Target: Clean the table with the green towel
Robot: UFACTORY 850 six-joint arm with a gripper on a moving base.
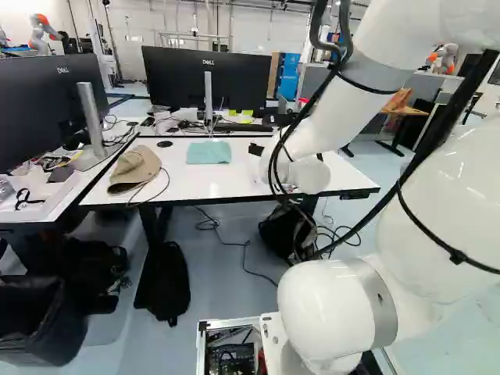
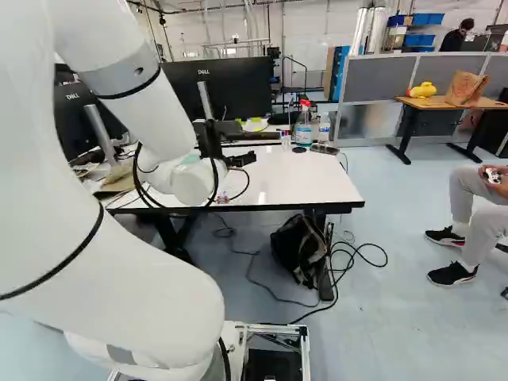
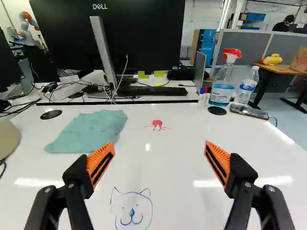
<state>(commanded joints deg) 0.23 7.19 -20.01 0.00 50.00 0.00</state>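
Observation:
In the right base view my gripper (image 2: 238,159) hangs over the white table (image 2: 298,182). Seen from the wrist, the gripper (image 3: 159,155) is open, its orange pads (image 3: 100,163) wide apart and nothing between them. The green towel (image 3: 89,132) lies flat on the tabletop (image 3: 177,177), ahead of the gripper and to one side; in the left base view the towel (image 1: 208,152) is left of the arm. A red drawing (image 3: 157,123) marks the surface ahead of the fingers. A blue cat face (image 3: 132,211) is drawn nearer, between the fingers' lines.
A spray bottle (image 3: 222,79), a water bottle (image 3: 246,86), markers (image 3: 203,96) and a dark flat object (image 3: 249,111) stand or lie near the far edge. A tan cap (image 1: 134,169) with a cable lies left of the towel. Monitors (image 1: 205,78) rise behind. Another robot (image 3: 28,24) is in the background.

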